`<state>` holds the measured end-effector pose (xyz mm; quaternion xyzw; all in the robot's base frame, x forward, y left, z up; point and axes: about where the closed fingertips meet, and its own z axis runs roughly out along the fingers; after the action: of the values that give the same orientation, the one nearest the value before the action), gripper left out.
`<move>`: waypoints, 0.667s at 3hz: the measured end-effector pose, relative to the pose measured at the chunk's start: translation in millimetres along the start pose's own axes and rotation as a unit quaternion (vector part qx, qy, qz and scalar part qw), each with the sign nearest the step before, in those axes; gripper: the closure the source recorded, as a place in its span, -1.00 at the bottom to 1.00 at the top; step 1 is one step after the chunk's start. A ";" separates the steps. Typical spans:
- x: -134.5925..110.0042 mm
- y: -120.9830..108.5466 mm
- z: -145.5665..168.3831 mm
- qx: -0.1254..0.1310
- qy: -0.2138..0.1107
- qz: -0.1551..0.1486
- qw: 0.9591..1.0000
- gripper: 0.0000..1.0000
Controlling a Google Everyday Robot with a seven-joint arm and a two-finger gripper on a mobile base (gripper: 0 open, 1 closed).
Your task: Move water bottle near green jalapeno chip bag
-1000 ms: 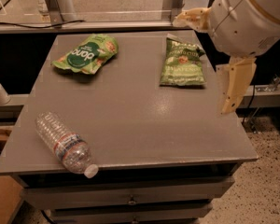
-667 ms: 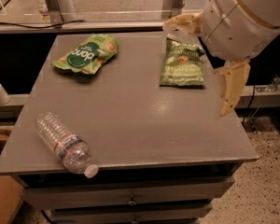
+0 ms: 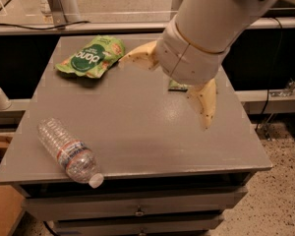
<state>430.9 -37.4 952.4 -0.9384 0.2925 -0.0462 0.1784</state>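
The water bottle [image 3: 68, 152] lies on its side at the front left of the grey table [image 3: 137, 127], its white cap pointing at the front edge. The green jalapeno chip bag [image 3: 177, 86] is at the back right, almost wholly hidden behind my arm; only a small green corner shows. My gripper [image 3: 163, 93] hangs over the middle right of the table, open and empty, its two cream fingers [image 3: 204, 104] spread wide. It is far from the bottle.
A brighter green bag with a dark round logo [image 3: 91, 57] lies at the back left of the table. Drawers [image 3: 137, 211] sit under the tabletop. A cardboard box [image 3: 2, 213] stands on the floor at the lower left.
My arm has swung left and forward from the table's right edge to over the table. It now covers most of the olive-green bag. The bottle has not moved.
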 end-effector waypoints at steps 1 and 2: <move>-22.0 -10.7 27.5 -0.026 -0.013 -0.092 0.995 -1.00; -48.0 -27.4 49.2 -0.033 -0.028 -0.175 0.984 -1.00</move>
<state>415.4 25.9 917.3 -0.9814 0.1200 -0.0404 0.1443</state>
